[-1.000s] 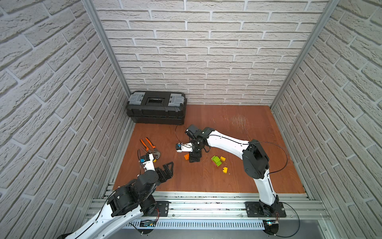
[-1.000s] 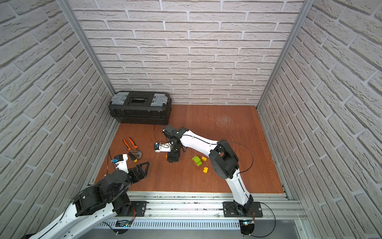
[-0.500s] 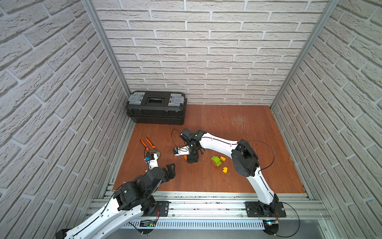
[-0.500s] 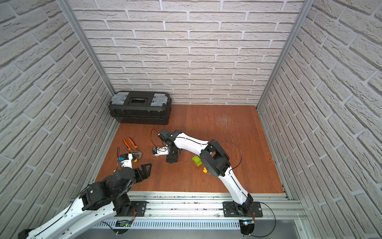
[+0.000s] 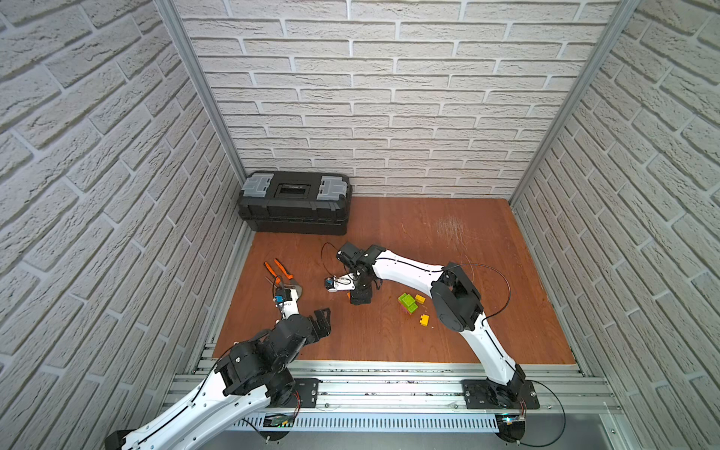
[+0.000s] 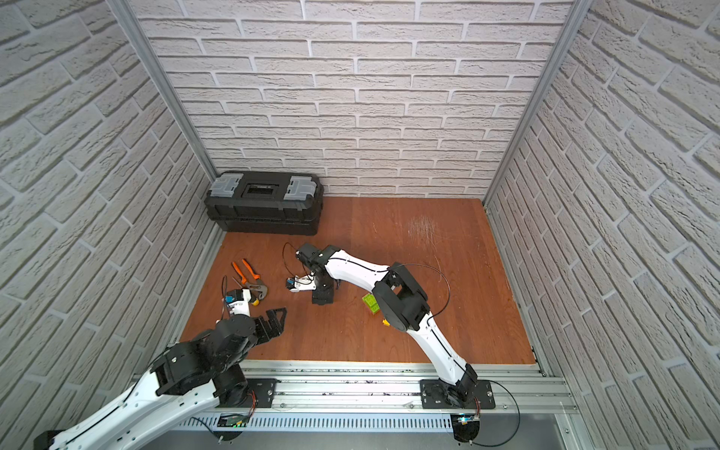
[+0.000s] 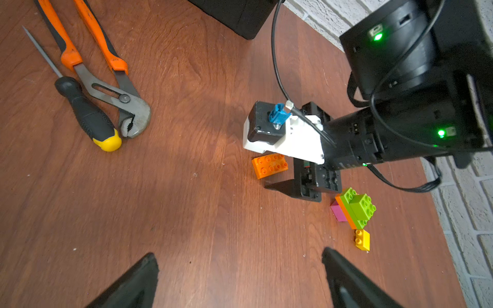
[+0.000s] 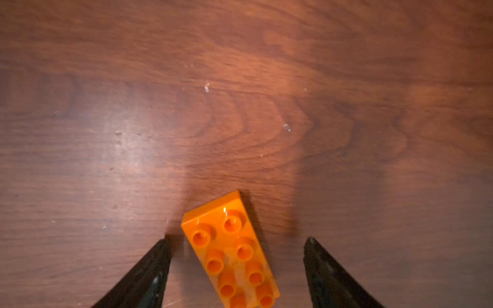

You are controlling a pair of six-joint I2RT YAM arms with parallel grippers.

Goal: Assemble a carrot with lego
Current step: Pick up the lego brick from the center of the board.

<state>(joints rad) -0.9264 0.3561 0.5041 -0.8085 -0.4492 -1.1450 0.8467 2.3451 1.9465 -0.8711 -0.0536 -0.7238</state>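
The right gripper has its jaws apart, one finger on each side of an orange brick. Bare table shows in the gap on both sides, so nothing is held. The brick lies flat with its studs up and its long axis a little skew to the fingers. In the left wrist view it sits on the table right below that arm's wrist.

The brick looks like hard, hollow, glossy plastic: light, stiff and not fragile, but probably slick. The best hold is on the two long, smooth side walls, low down and near the middle of its length, which leaves the studded top free for joining. Because the brick lies skew, closing jaws may twist or skid it before they seat. A pinch on a corner could let it pop out.

Near the brick lies the carrot, a partly built clump of lime green on orange with pink at one end. A yellow brick lies just beside it. Pressing bricks together will likely take firm force, with the clump braced so that it does not slide.

The left gripper is spread wide and empty, hovering well apart from the bricks. Pliers and a screwdriver lie off to one side.
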